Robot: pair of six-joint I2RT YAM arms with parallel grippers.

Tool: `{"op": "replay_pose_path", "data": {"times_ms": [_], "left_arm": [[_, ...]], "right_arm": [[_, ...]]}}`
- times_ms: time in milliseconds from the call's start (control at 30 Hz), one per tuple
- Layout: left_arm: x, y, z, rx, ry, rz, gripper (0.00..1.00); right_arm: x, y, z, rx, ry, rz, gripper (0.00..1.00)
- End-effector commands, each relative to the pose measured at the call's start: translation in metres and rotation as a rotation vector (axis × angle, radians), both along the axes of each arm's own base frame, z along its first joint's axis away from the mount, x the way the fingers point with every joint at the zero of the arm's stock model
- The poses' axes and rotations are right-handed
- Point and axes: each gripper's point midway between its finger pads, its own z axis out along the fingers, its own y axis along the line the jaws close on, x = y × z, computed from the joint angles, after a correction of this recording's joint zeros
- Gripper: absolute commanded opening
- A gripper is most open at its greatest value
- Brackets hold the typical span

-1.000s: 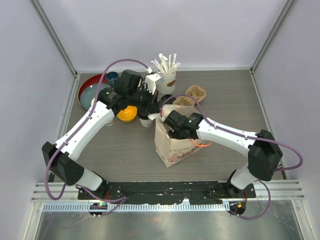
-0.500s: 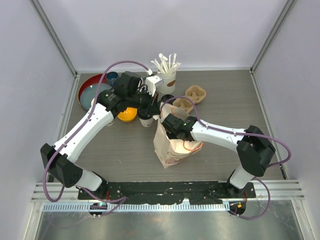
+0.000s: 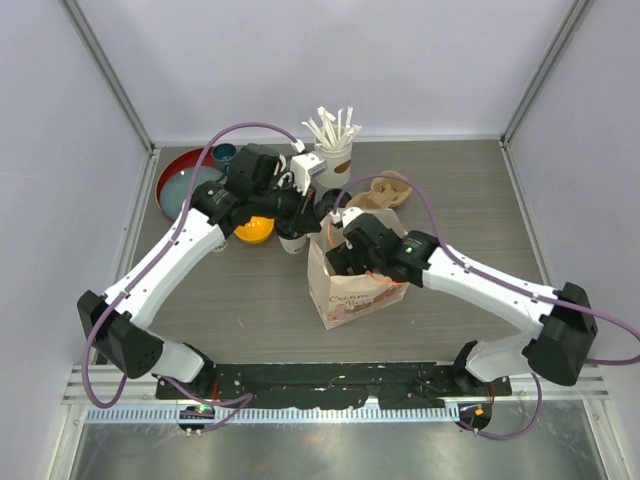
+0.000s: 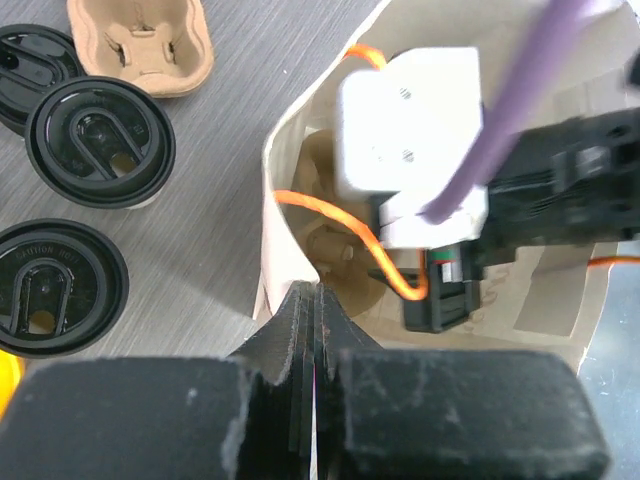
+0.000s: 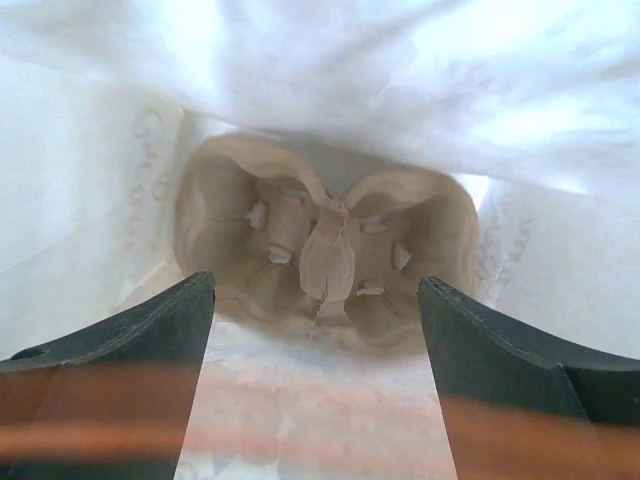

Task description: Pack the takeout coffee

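A brown paper bag [image 3: 345, 295] stands open mid-table. My left gripper [image 4: 316, 300] is shut on the bag's rim [image 4: 268, 250] at its left side. My right gripper [image 5: 315, 285] hangs open inside the bag, above a pulp cup carrier [image 5: 325, 250] lying on the bag floor; nothing is between its fingers. From the left wrist view the right wrist [image 4: 410, 130] fills the bag mouth. Two takeout coffee cups with black lids [image 4: 100, 140] [image 4: 55, 285] stand on the table left of the bag. From above one cup [image 3: 292, 243] shows under my left arm.
A second pulp carrier [image 3: 392, 187] lies behind the bag, also in the left wrist view [image 4: 140, 45], with another black lid [image 4: 25, 55] beside it. A cup of white stirrers [image 3: 335, 150], an orange bowl [image 3: 253, 230], a red tray [image 3: 180, 185] and a blue mug [image 3: 225, 155] crowd the back left.
The right arm's elbow has swung out to the right while its gripper stayed in the bag mouth. The left arm has held its place at the rim.
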Motion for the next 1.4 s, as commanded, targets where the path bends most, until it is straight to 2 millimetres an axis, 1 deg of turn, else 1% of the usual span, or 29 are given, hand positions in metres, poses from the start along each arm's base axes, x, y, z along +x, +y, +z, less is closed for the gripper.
{"op": "replay_pose_path", "data": {"times_ms": [0, 67, 167, 267, 333, 433, 500, 567, 600, 667, 700, 767, 800, 867, 900, 933, 1000, 1033, 1067, 1133, 1167, 1200, 1233, 1267, 1300, 1367], "left_arm": [[-0.006, -0.001, 0.000, 0.010, 0.008, -0.041, 0.00], [-0.006, -0.003, 0.002, 0.007, 0.013, -0.049, 0.00], [-0.006, -0.005, 0.002, 0.004, 0.017, -0.056, 0.00], [-0.007, -0.005, 0.005, -0.001, 0.011, -0.058, 0.00], [-0.008, -0.003, 0.005, 0.007, -0.005, -0.077, 0.00], [-0.010, -0.002, 0.009, 0.006, -0.020, -0.091, 0.00], [-0.012, -0.002, 0.010, 0.004, -0.024, -0.100, 0.00], [-0.013, -0.003, 0.009, 0.003, -0.017, -0.110, 0.00], [-0.015, -0.002, 0.008, 0.006, -0.007, -0.114, 0.00], [-0.015, -0.003, 0.005, 0.010, 0.001, -0.117, 0.00], [-0.015, -0.003, 0.005, 0.010, 0.002, -0.117, 0.00], [-0.015, -0.003, 0.004, 0.011, 0.004, -0.121, 0.00], [-0.015, -0.003, 0.004, 0.011, 0.004, -0.121, 0.00], [-0.016, -0.003, 0.005, 0.010, -0.002, -0.125, 0.00], [-0.016, -0.003, 0.005, 0.011, -0.001, -0.123, 0.00], [-0.016, -0.002, 0.006, 0.010, -0.007, -0.121, 0.00], [-0.016, -0.002, 0.006, 0.014, -0.015, -0.123, 0.00], [-0.016, -0.001, 0.006, 0.018, -0.015, -0.124, 0.00], [-0.016, -0.002, 0.006, 0.018, -0.019, -0.127, 0.00], [-0.017, -0.002, 0.006, 0.022, -0.024, -0.133, 0.00], [-0.017, -0.003, 0.005, 0.024, -0.026, -0.135, 0.00], [-0.018, -0.003, 0.005, 0.026, -0.025, -0.139, 0.00], [-0.018, -0.004, 0.005, 0.028, -0.026, -0.140, 0.00], [-0.018, -0.004, 0.004, 0.030, -0.027, -0.141, 0.00], [-0.018, -0.004, 0.004, 0.031, -0.030, -0.142, 0.00], [-0.017, -0.004, 0.004, 0.035, -0.033, -0.142, 0.00]], "right_arm": [[0.013, 0.017, 0.056, 0.151, -0.129, 0.005, 0.88], [0.012, 0.014, 0.061, 0.144, -0.127, 0.006, 0.88], [0.013, 0.017, 0.085, 0.192, -0.165, 0.010, 0.89], [0.012, 0.023, 0.120, 0.283, -0.218, 0.033, 0.89], [0.011, 0.026, 0.150, 0.368, -0.275, 0.049, 0.89], [0.008, 0.026, 0.181, 0.449, -0.337, 0.066, 0.90], [0.005, 0.020, 0.206, 0.493, -0.386, 0.070, 0.92], [0.002, 0.019, 0.219, 0.508, -0.402, 0.084, 0.93], [0.002, 0.018, 0.236, 0.525, -0.426, 0.090, 0.93], [0.001, 0.012, 0.245, 0.509, -0.428, 0.082, 0.93], [0.004, 0.009, 0.258, 0.510, -0.452, 0.060, 0.93], [0.007, -0.003, 0.262, 0.474, -0.471, 0.024, 0.93], [0.015, -0.014, 0.267, 0.439, -0.508, -0.033, 0.93], [0.019, -0.031, 0.260, 0.355, -0.511, -0.092, 0.93], [0.021, -0.040, 0.262, 0.329, -0.523, -0.125, 0.93], [0.023, -0.051, 0.253, 0.263, -0.515, -0.154, 0.93], [0.026, -0.063, 0.244, 0.205, -0.500, -0.179, 0.93], [0.025, -0.069, 0.234, 0.164, -0.472, -0.182, 0.93], [0.029, -0.078, 0.229, 0.144, -0.456, -0.210, 0.93], [0.031, -0.089, 0.214, 0.106, -0.407, -0.220, 0.93], [0.035, -0.098, 0.207, 0.113, -0.376, -0.230, 0.93], [0.035, -0.100, 0.195, 0.109, -0.341, -0.219, 0.93], [0.038, -0.102, 0.191, 0.123, -0.333, -0.220, 0.92], [0.036, -0.098, 0.187, 0.147, -0.308, -0.187, 0.90], [0.038, -0.101, 0.178, 0.142, -0.287, -0.192, 0.89], [0.038, -0.096, 0.172, 0.155, -0.268, -0.173, 0.87]]}}
